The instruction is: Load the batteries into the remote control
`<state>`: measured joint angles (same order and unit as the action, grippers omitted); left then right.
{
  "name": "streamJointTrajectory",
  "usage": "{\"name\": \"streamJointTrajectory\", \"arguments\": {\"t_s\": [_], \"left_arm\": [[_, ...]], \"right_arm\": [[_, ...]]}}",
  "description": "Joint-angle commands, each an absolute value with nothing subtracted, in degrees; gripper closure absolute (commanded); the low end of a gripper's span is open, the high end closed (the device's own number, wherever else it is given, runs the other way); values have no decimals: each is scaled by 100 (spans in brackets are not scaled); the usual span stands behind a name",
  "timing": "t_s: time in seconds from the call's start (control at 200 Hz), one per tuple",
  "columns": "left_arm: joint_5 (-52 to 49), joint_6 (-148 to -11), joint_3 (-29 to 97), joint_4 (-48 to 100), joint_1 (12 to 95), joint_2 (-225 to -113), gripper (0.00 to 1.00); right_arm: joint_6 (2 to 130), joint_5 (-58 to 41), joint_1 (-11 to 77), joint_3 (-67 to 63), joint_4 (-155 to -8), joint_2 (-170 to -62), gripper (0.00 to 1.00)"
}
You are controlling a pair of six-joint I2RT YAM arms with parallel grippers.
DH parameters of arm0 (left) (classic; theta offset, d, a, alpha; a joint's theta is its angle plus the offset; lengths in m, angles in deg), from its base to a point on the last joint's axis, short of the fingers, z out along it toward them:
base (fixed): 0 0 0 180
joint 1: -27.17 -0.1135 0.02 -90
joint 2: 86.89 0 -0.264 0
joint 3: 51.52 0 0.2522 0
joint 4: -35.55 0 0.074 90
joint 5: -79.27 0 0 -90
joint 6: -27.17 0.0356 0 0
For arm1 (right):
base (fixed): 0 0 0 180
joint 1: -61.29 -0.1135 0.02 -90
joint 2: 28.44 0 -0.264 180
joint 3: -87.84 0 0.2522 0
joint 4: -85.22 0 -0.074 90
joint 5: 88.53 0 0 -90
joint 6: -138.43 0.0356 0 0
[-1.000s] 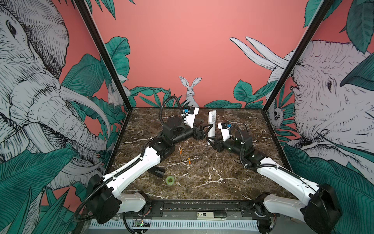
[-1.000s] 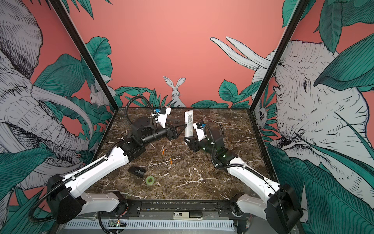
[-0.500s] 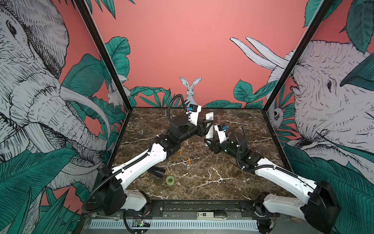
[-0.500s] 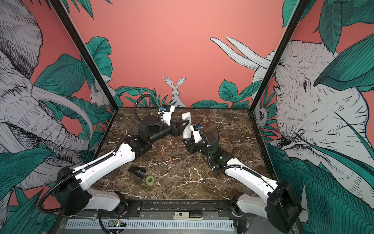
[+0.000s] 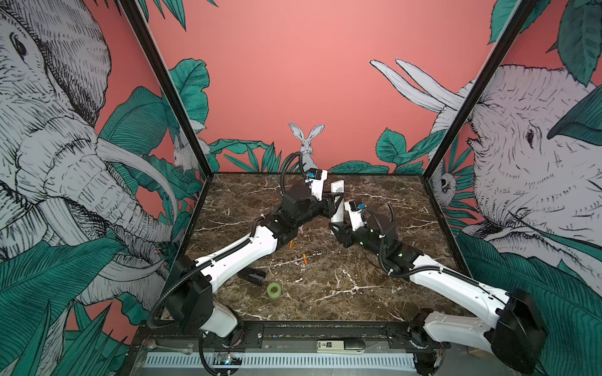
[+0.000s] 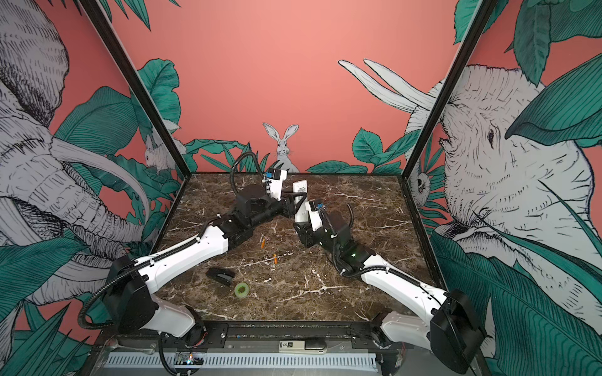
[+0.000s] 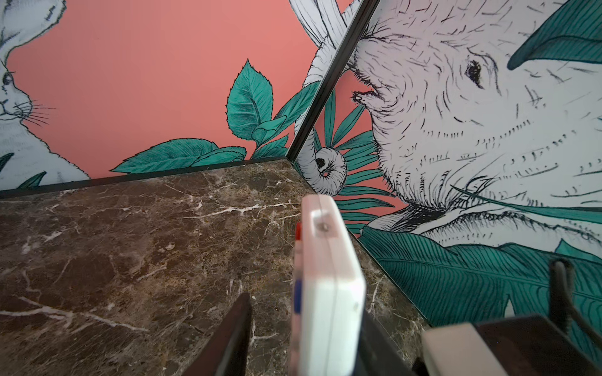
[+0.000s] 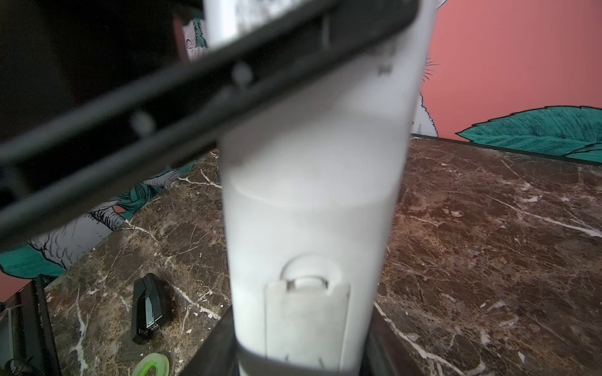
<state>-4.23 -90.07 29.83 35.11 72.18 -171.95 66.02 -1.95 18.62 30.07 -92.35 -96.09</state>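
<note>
1. A brown marble tabletop (image 5: 358, 286) is enclosed by pink walls (image 5: 293, 81) painted with elephants, a rabbit and leaves.
2. The remote control (image 5: 337, 188) is held upright above the table. Its lower end is pinched by the right claw (image 5: 338, 225). The left claw (image 5: 335, 201), just above the right one, is spread around its middle, and a gap is seen beside one finger (image 7: 234, 335).
3. Nothing is judged to be loaded. The batteries (image 5: 292, 244) lie on the marble, below and nearer than both claws and well apart from them. The bay cover (image 8: 306, 322) appears closed.
4. Opening the cover, inserting both cells and closing it are left to be done.
5. The right wrist view is blurred and crossed by a left-claw finger. Contact at the left claw's other finger cannot be made out.
</note>
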Motion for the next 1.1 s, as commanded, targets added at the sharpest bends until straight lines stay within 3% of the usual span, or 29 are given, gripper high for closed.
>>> {"name": "streamJointTrajectory", "arguments": {"t_s": [0.0, 0.525, 0.6, 0.75, 0.845, 0.95, 1.095], "left_arm": [[-424, -9135, 3163, 3659, 7252, -17244, 58], [-72, -9083, 3134, 3577, 7252, -17250, 99], [-54, -9038, 3132, 3515, 7243, -17216, 100], [115, -9097, 3039, 3409, 7089, -17090, 100], [485, -9445, 2829, 3641, 6850, -17041, 100], [649, -9506, 2685, 3538, 6765, -16965, 100], [910, -9422, 2607, 3252, 6554, -16851, 100]], "right_arm": [[6518, -52, 1797, 2969, -9500, -9676, 100], [6399, -113, 1695, 2948, -9526, -9718, 100], [6311, -213, 1682, 2947, -9513, -9674, 88], [5928, -477, 1664, 3029, -9453, -9440, 46], [5644, -595, 1656, 3128, -9304, -9221, 26], [5268, -786, 1656, 3272, -9120, -8934, 16], [4713, -985, 1650, 3482, -8829, -8424, 12]]}}
